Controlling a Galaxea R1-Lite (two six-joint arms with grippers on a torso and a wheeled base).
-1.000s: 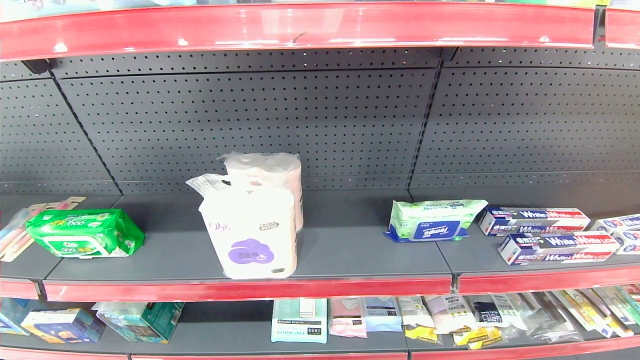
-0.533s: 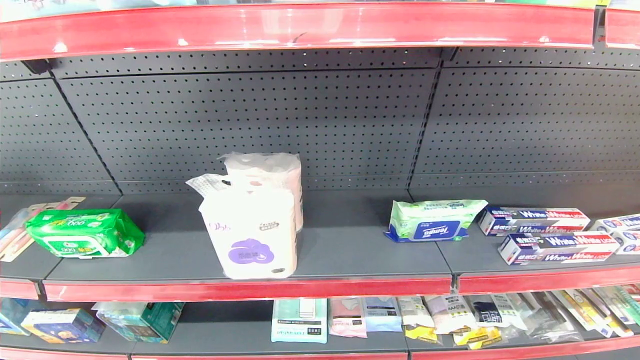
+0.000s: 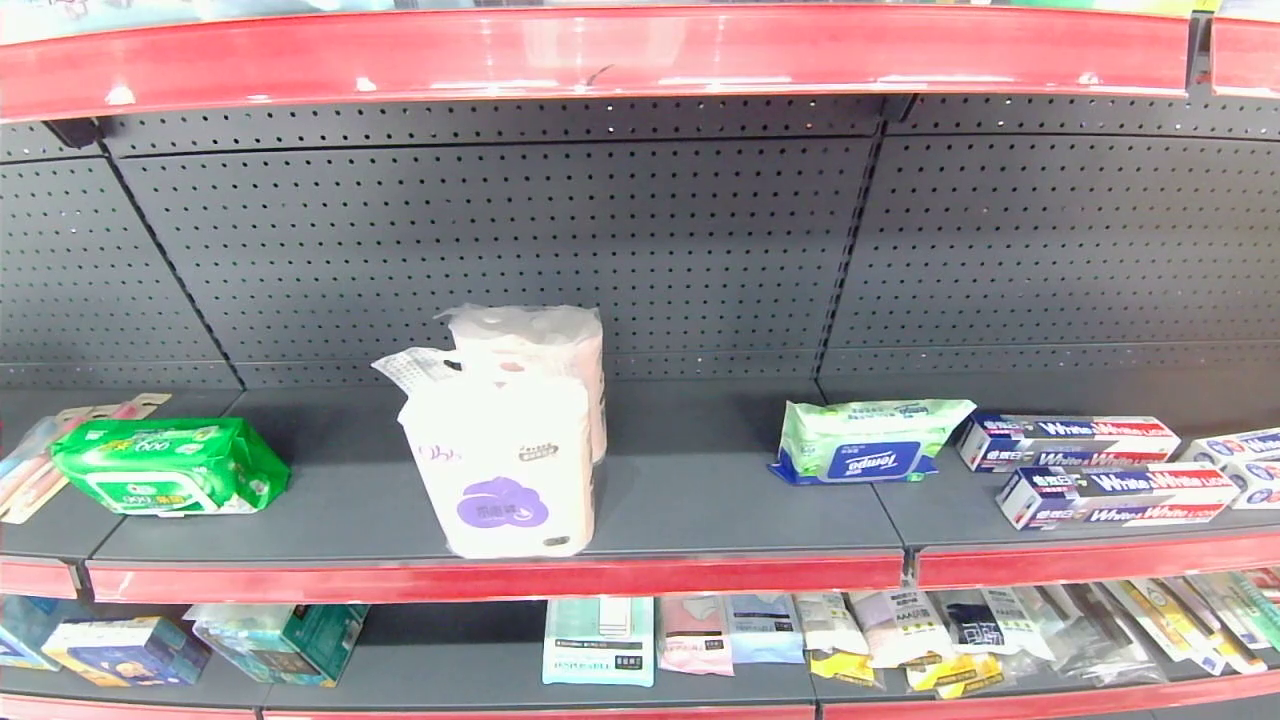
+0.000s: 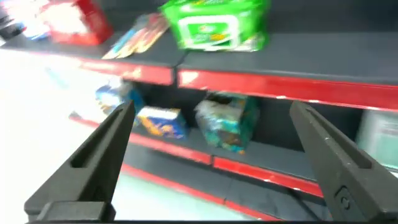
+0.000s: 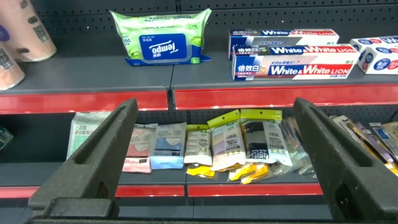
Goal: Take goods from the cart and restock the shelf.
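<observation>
A dark grey shelf (image 3: 700,490) with red front strips holds two white toilet roll packs (image 3: 510,440), one behind the other. A green wipes pack (image 3: 170,465) lies to the left, and a pale green and blue wipes pack (image 3: 865,440) to the right. My left gripper (image 4: 211,146) hangs open and empty below and in front of the green wipes pack (image 4: 217,23). My right gripper (image 5: 214,149) stands open and empty in front of the pale wipes pack (image 5: 160,34) and the toothpaste boxes (image 5: 292,53).
Toothpaste boxes (image 3: 1090,470) lie at the shelf's right end, toothbrush packs (image 3: 60,450) at its left end. The lower shelf carries boxed goods (image 3: 270,640) on the left and several sachets (image 3: 880,630) on the right. A red upper shelf lip (image 3: 600,50) overhangs.
</observation>
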